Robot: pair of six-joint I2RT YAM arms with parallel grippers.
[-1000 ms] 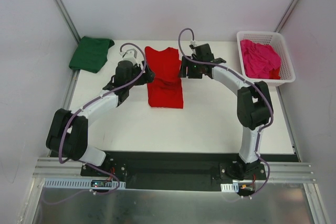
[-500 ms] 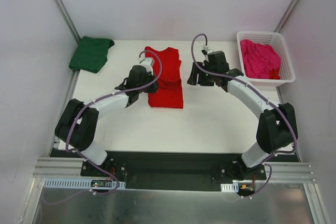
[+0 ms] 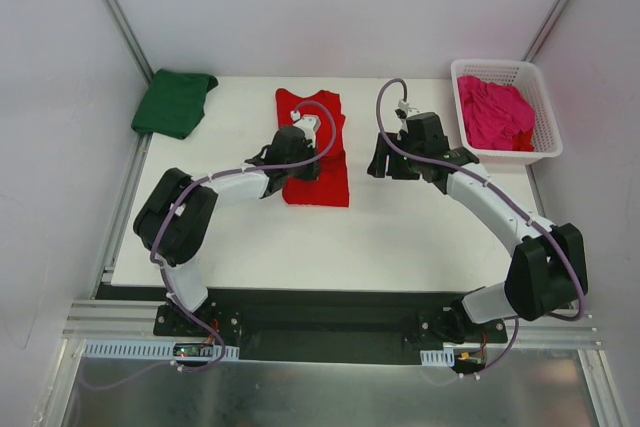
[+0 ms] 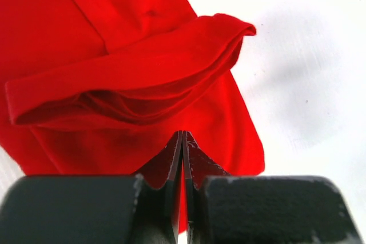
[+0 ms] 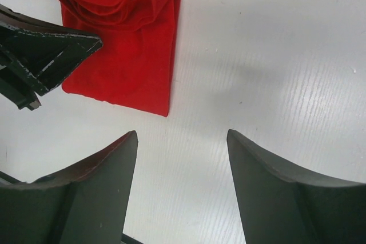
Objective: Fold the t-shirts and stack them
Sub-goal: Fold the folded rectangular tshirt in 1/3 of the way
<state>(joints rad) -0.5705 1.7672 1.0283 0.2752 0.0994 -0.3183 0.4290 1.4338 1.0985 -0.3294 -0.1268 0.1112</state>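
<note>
The red t-shirt [image 3: 322,162] lies partly folded in the middle of the table, one fold bulging up across it [image 4: 131,78]. My left gripper [image 3: 300,169] hovers over the middle of the shirt's width, its jaws pressed together [image 4: 183,134] with no cloth showing between them. My right gripper [image 3: 385,165] stands open over bare table just right of the shirt [image 5: 123,50], nothing between its fingertips [image 5: 182,136]. The dark green t-shirt [image 3: 174,103] lies folded at the table's back left corner. The magenta pink t-shirt [image 3: 494,113] is crumpled in the basket.
A white lattice basket [image 3: 547,117] stands at the back right of the table. Metal frame posts and pale walls close in the left, right and back sides. The left gripper's fingers [image 5: 54,50] show at the left of the right wrist view.
The left gripper has shut and swung right, over the red shirt. The right arm has drawn away to the right, off the shirt, staying open.
</note>
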